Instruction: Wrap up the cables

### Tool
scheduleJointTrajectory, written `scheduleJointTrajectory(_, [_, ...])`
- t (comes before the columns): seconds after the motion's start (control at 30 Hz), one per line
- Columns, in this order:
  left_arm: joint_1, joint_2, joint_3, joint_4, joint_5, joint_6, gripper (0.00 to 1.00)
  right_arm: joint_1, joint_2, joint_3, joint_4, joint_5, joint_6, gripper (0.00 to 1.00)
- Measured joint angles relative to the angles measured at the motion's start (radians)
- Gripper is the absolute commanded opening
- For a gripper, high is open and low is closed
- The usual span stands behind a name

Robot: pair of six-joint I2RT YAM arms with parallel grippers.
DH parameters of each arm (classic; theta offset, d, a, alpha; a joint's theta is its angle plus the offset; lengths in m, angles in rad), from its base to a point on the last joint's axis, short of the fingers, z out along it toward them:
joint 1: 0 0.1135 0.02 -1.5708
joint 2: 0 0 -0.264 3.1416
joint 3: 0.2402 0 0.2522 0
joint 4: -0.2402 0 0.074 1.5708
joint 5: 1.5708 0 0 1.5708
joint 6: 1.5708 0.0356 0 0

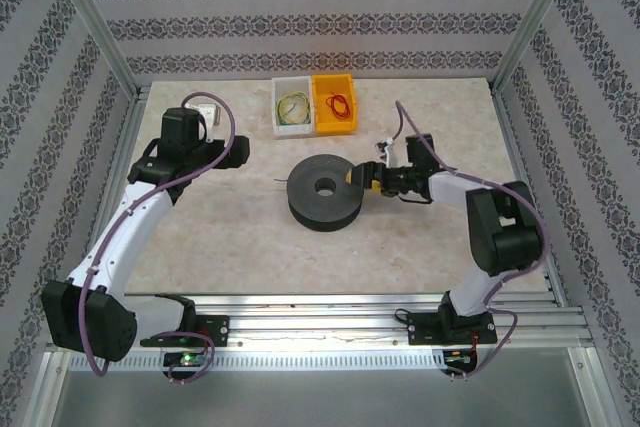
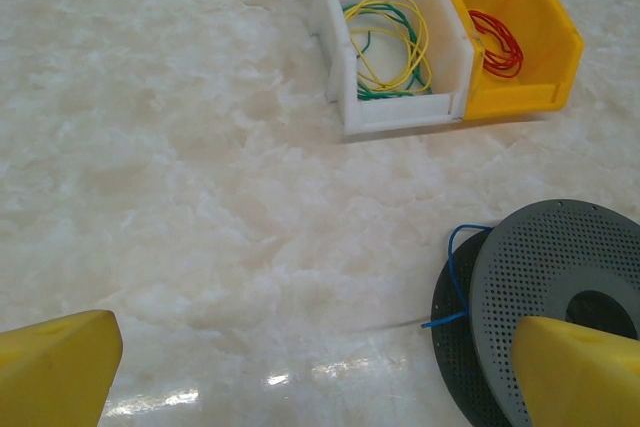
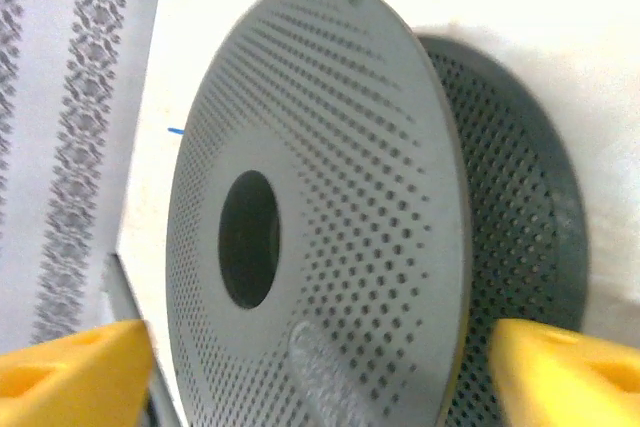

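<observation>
A thin dark-blue cable point(image 2: 453, 272) loops out from between the two flanges of the black perforated spool point(image 1: 325, 190); its free end points left over the table. That end also shows as a blue tip point(image 3: 176, 131) beyond the spool point(image 3: 330, 217). My right gripper point(image 1: 360, 179) is at the spool's right edge, turned on its side and open, its yellow fingers point(image 3: 570, 377) either side of the upper flange. My left gripper point(image 1: 243, 152) hovers left of the spool, open and holding nothing; its right finger point(image 2: 580, 372) overlaps the spool point(image 2: 560, 277).
A white bin point(image 2: 340, 67) at the back holds yellow and green wires point(image 2: 395, 42). Beside it, a yellow bin point(image 2: 520, 97) holds a red wire coil point(image 2: 497, 44). Both bins point(image 1: 315, 105) stand behind the spool. Metal frame posts and patterned walls enclose the table.
</observation>
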Motion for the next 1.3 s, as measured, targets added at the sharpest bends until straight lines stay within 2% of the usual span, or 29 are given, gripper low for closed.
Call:
scheduleJointTrajectory(0.13, [0.002, -0.045, -0.037, 0.053, -0.021, 0.009, 1.0, -0.076, -0.168, 0.043, -0.121, 0.045, -0.104, 0.98])
scheduleJointTrajectory(0.23, [0.002, -0.083, -0.084, 0.125, -0.063, 0.024, 1.0, -0.152, -0.312, 0.039, -0.16, 0.134, -0.172, 0.98])
scheduleJointTrajectory(0.33, [0.002, -0.115, -0.2, 0.278, -0.146, 0.05, 1.0, -0.179, -0.472, -0.053, -0.076, 0.309, -0.232, 0.98])
scheduleJointTrajectory(0.47, [0.009, -0.083, -0.444, 0.543, -0.284, 0.06, 1.0, -0.179, -0.602, -0.306, 0.183, 0.511, -0.296, 0.98])
scheduleJointTrajectory(0.6, [0.028, 0.071, -0.578, 0.716, -0.397, 0.063, 1.0, -0.179, -0.496, -0.434, 0.336, 0.651, -0.34, 0.98])
scheduleJointTrajectory(0.8, [0.04, 0.261, -0.595, 0.93, -0.459, 0.114, 1.0, -0.179, -0.325, -0.466, 0.5, 0.756, -0.352, 0.98])
scheduleJointTrajectory(1.03, [0.078, 0.339, -0.621, 1.112, -0.41, 0.14, 1.0, -0.179, -0.159, -0.463, 0.714, 0.794, -0.351, 0.98])
scheduleJointTrajectory(1.17, [0.121, 0.338, -0.667, 1.203, -0.34, 0.138, 0.99, -0.179, -0.15, -0.469, 0.758, 0.809, -0.351, 0.98])
scheduleJointTrajectory(1.23, [0.14, 0.357, -0.715, 1.308, -0.308, 0.138, 0.99, -0.179, -0.15, -0.469, 0.779, 0.813, -0.351, 0.98])
scheduleJointTrajectory(1.3, [0.149, 0.364, -0.742, 1.32, -0.292, 0.135, 0.99, -0.179, -0.15, -0.469, 0.789, 0.815, -0.351, 0.98])
